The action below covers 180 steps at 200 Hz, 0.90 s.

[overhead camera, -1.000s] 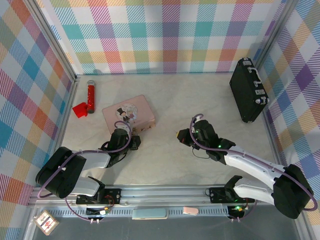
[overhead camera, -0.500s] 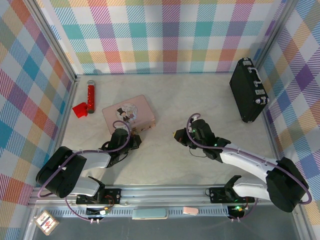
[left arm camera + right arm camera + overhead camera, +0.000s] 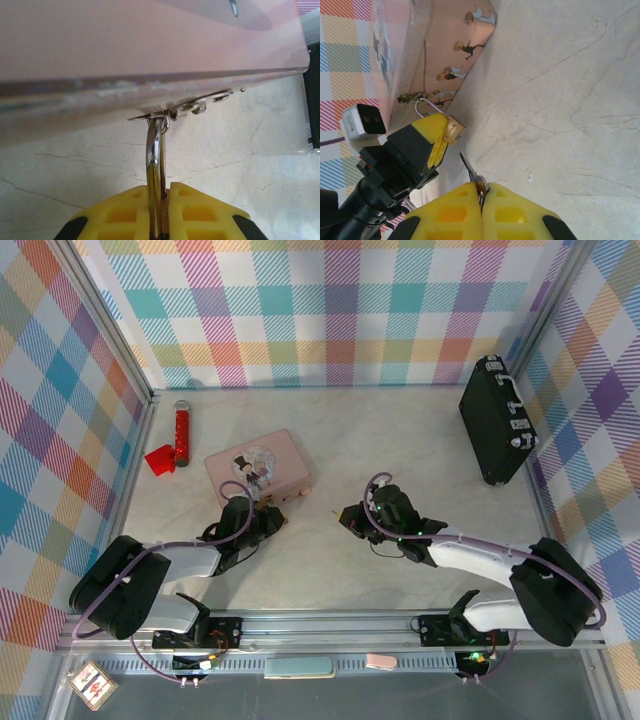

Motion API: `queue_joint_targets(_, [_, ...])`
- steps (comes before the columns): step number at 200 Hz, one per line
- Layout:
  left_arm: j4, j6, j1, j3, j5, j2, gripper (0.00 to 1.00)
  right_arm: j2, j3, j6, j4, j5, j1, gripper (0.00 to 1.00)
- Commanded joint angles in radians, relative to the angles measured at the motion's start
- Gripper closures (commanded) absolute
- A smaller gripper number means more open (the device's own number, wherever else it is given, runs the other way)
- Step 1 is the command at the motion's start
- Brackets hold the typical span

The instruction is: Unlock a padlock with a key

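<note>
The small brass padlock (image 3: pixel 454 131) hangs by its thin silvery shackle (image 3: pixel 155 150) from the clasp on the near side of the pink box (image 3: pixel 258 462). My left gripper (image 3: pixel 161 200) is shut on the padlock, whose body is mostly hidden between the yellow fingers (image 3: pixel 120 210). My right gripper (image 3: pixel 482 192) is shut on the head of the small silvery key (image 3: pixel 469 167). The key's blade points at the padlock's bottom face, a short gap away. In the top view the right gripper (image 3: pixel 350 518) sits to the right of the left gripper (image 3: pixel 268 516).
A black case (image 3: pixel 495 420) lies at the back right by the wall. A red tube (image 3: pixel 182 432) and a red piece (image 3: pixel 160 460) lie at the back left. Checked walls close in the marble table (image 3: pixel 400 440) on three sides.
My right gripper has moved left across the table with the key, closing in on the padlock. The left gripper has stayed at the box's clasp.
</note>
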Motion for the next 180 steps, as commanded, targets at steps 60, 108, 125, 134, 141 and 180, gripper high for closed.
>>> queue_joint_targets(60, [0.075,-0.094,-0.005,0.019,-0.002,-0.053,0.99,0.189,-0.01,0.157,0.308,-0.036,0.059,1.0])
queue_joint_targets(108, [0.095,-0.14,-0.005,0.025,-0.005,-0.048,1.0,0.29,-0.004,0.228,0.461,-0.056,0.07,1.0])
queue_joint_targets(125, [0.105,-0.155,-0.006,0.027,-0.005,-0.045,1.0,0.32,0.002,0.248,0.497,-0.064,0.077,1.0])
queue_joint_targets(134, [0.108,-0.162,-0.006,0.026,-0.005,-0.046,1.0,0.34,0.005,0.26,0.518,-0.07,0.082,1.0])
queue_joint_targets(141, [0.113,-0.167,-0.006,0.025,-0.006,-0.046,1.0,0.355,0.007,0.271,0.538,-0.073,0.086,1.0])
queue_joint_targets(180, [0.119,-0.187,-0.006,0.027,-0.008,-0.044,1.0,0.432,0.014,0.315,0.64,-0.087,0.1,1.0])
